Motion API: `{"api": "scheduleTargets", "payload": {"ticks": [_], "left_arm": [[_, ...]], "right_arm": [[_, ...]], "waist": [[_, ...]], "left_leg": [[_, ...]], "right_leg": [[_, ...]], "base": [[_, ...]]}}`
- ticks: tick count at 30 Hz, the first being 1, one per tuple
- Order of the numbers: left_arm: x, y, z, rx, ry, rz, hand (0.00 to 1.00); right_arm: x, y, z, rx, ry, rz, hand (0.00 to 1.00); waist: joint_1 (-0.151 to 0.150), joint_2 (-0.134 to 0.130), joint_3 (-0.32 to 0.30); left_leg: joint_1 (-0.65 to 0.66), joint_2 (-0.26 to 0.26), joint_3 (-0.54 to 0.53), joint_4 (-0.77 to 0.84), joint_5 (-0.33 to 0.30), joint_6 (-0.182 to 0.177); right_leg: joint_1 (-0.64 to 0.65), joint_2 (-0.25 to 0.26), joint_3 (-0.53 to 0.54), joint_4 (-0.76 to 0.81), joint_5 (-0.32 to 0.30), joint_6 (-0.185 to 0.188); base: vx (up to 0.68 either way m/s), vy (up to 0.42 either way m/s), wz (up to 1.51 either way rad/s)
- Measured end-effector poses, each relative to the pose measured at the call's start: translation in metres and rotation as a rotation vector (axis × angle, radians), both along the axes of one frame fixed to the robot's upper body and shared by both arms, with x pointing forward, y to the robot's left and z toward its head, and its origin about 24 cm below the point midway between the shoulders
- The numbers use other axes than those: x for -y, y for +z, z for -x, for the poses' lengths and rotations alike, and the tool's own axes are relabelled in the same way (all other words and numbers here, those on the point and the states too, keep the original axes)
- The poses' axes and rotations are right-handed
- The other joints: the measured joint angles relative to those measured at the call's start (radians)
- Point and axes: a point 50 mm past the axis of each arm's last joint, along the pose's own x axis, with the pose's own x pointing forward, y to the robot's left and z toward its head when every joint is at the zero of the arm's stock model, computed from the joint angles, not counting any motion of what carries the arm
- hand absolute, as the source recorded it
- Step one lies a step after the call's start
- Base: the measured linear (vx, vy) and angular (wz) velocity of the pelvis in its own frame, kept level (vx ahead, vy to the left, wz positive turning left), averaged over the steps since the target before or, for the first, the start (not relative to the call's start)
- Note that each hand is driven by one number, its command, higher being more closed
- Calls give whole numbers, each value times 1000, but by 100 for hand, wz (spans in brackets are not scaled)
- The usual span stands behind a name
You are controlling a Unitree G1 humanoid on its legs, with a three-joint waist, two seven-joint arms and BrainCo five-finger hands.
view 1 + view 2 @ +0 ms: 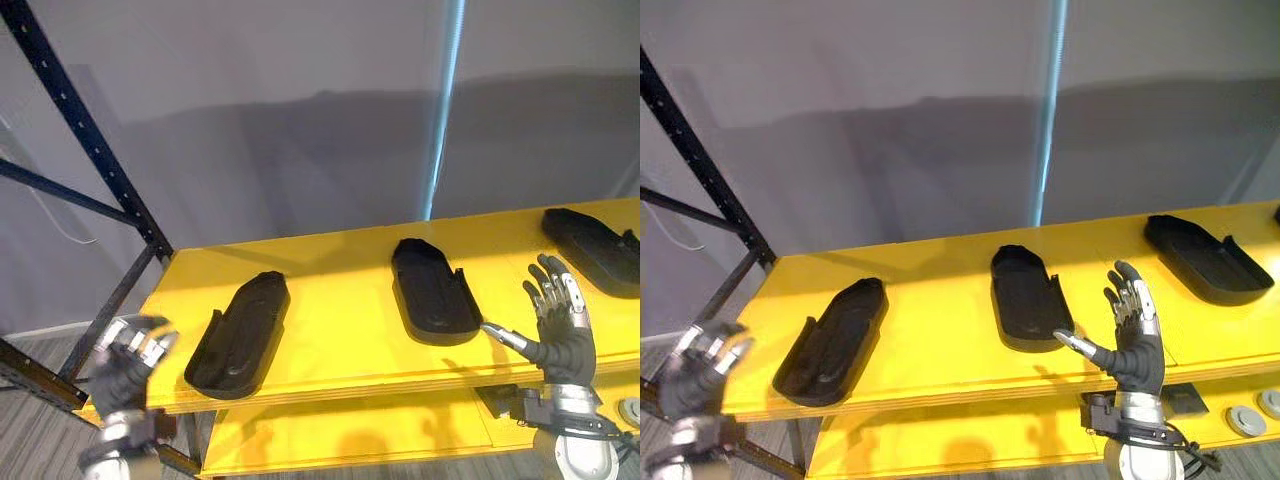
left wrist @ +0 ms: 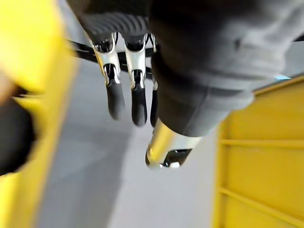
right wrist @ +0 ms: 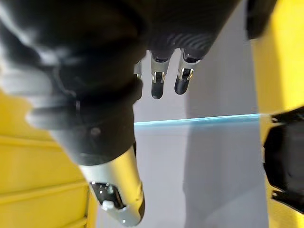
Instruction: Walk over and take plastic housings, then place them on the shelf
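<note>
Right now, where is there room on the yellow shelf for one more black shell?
The widest bare patch of the yellow shelf lies between the left housing and the middle housing. A second gap lies between the middle housing and the right housing, but the open right hand is raised before it, so it is crowded there.

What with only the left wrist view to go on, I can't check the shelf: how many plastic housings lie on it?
Observer: Three black ones lie apart on the yellow top shelf: a left housing, a middle housing and a right housing.
Operator: Is the right hand holding one?
Observer: No. The right hand is open and empty, raised at the shelf's front edge, just right of the middle housing.
</note>
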Motion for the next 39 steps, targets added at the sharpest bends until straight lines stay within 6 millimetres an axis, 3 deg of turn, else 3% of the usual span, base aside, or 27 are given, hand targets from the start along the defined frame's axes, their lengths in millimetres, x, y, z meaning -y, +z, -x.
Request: {"api": "scheduleTargets", "payload": {"ticks": [4,14,22,29,39], "left_arm": [[23,-25,18,-136,-90,35,100],[22,-38,30,-214,-88,39,100],[17,-28,19,-148,-62,27,100],[16,-18,10,-54,-78,55,100],[26,-23,3,-29,-211,102,100]], "right_arm": [[7,-13,13,-58,-112,-57,0],[11,-16,17,-72,-189,-85,0],[13,-15,16,-59,-221,-91,0],[11,-10,11,-36,-195,-83,0],[9,-15,13,-70,-127,-53,0]], "waist": [[-5,-10,-1],[18,-23,5],[10,-36,94],[-1,-34,113],[-29,-30,115]], "left_leg": [[-21,-6,-14,0,5,8],[-88,-4,-20,1,9,13],[-128,-12,-22,4,14,18],[-120,-14,-13,4,14,17],[-86,-9,24,3,5,8]], "right_leg": [[-2,-5,-18,-6,8,-3],[-68,-2,-22,-12,15,-3],[-107,-10,-24,-11,18,-3],[-105,-13,-18,-10,18,-3],[-98,-11,17,5,18,-3]], "base": [[14,7,11],[-6,1,3],[-2,4,1],[-12,1,-2],[-47,8,-10]]}}
